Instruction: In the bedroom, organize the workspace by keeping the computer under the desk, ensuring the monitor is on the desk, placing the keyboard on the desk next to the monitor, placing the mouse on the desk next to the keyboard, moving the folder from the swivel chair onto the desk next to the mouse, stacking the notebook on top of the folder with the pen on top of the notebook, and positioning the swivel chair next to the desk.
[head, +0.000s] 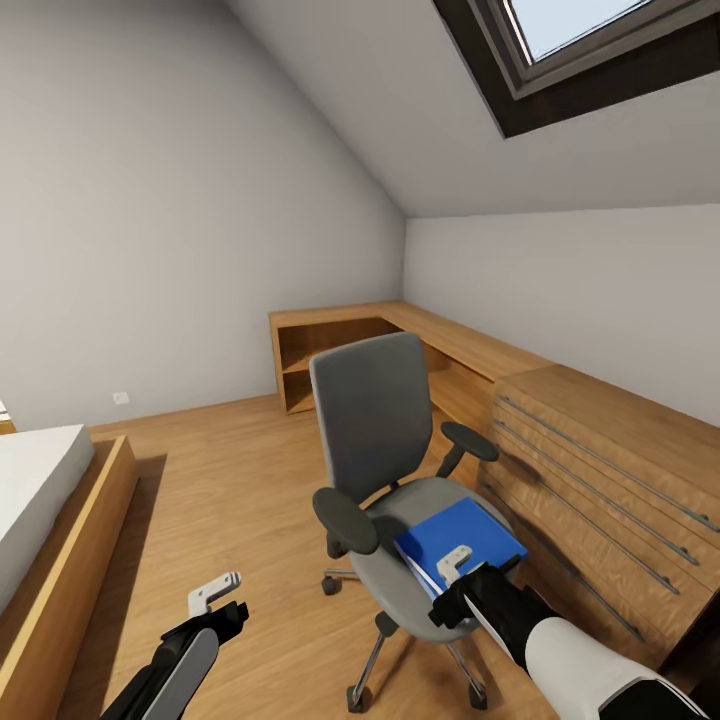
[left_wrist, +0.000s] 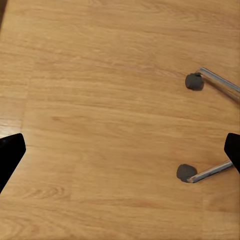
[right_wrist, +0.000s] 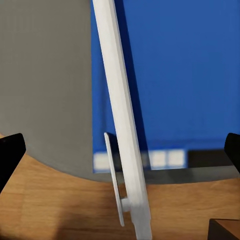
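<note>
Right tool (head: 452, 566) spread over folder (head: 462, 540) on swivel chair (head: 375, 420), left tool (head: 215, 592) spread

The left arm (head: 170, 665) is clad in grey and black, ending in a pale grey finger (head: 213, 591). Behind the jaws, the right arm (head: 560, 640) is sheathed black, then glossy white.

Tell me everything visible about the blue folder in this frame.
The folder is flat, bright blue, with white page edges along its near side. It lies on the grey seat of the swivel chair, angled, one corner near the seat's front edge. The right gripper hovers open at that corner; whether it touches is unclear.
</note>
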